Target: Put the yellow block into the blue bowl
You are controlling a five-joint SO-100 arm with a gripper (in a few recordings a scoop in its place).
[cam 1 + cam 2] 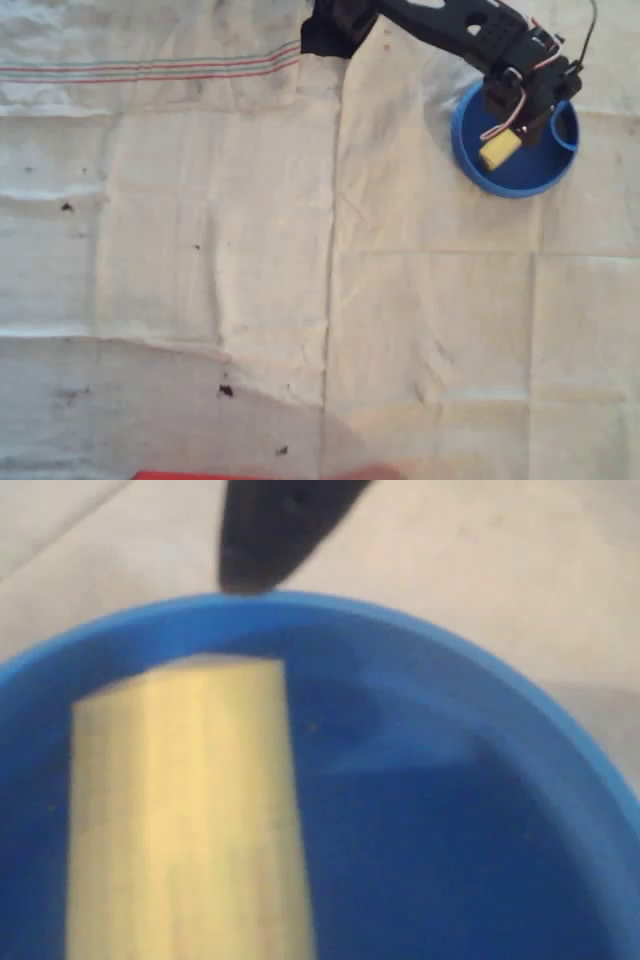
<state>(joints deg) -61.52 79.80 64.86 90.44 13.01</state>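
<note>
The yellow block (pixel 500 149) is being let go by the gripper (pixel 507 137) right over the blue bowl (pixel 470 150), probably.

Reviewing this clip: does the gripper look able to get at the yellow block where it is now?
Probably yes. The gripper is already over the blue bowl, with the block right under it inside the rim. Nothing lies between them; the low rim hardly blocks. Whether the block is held or released is unclear.
</note>
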